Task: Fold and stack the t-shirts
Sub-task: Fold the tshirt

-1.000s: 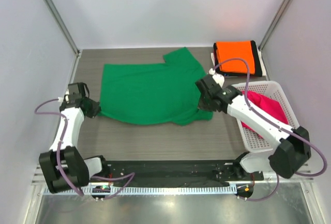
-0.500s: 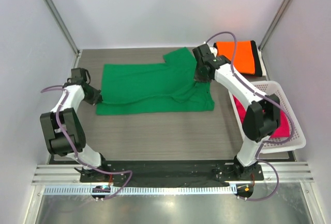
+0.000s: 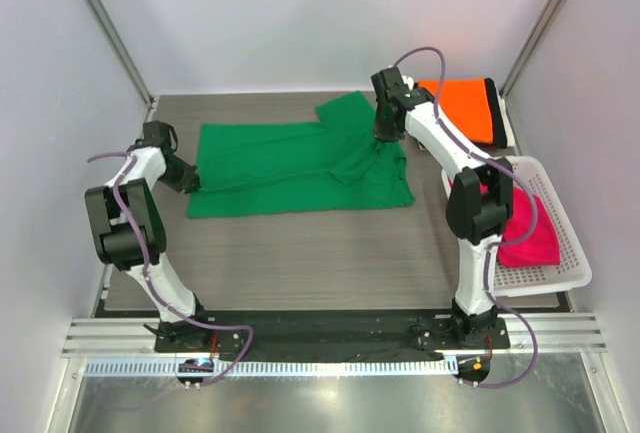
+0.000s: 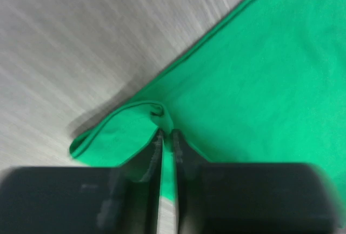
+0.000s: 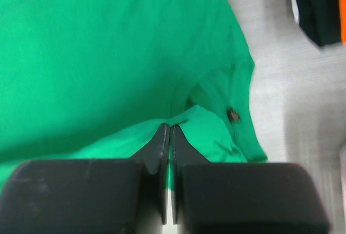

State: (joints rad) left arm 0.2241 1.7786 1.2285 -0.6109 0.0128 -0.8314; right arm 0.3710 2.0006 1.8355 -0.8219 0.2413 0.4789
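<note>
A bright green t-shirt lies spread across the middle of the table, its near part doubled over. At the shirt's left edge, my left gripper is shut, pinching a fold of green cloth between its fingertips. My right gripper is shut on the shirt's right side, near the sleeve; green cloth bunches at its fingertips. An orange t-shirt lies folded on a black t-shirt at the far right. A magenta-pink t-shirt sits crumpled in the basket.
A white mesh basket stands at the right edge of the table, beside the right arm's base. Grey walls and metal posts close in the left, far and right sides. The black rail with both arm bases runs along the near edge.
Both grippers have moved toward the far side, carrying the green shirt's near edge with them, so the shirt now looks narrower. The right arm swung away from the basket.
</note>
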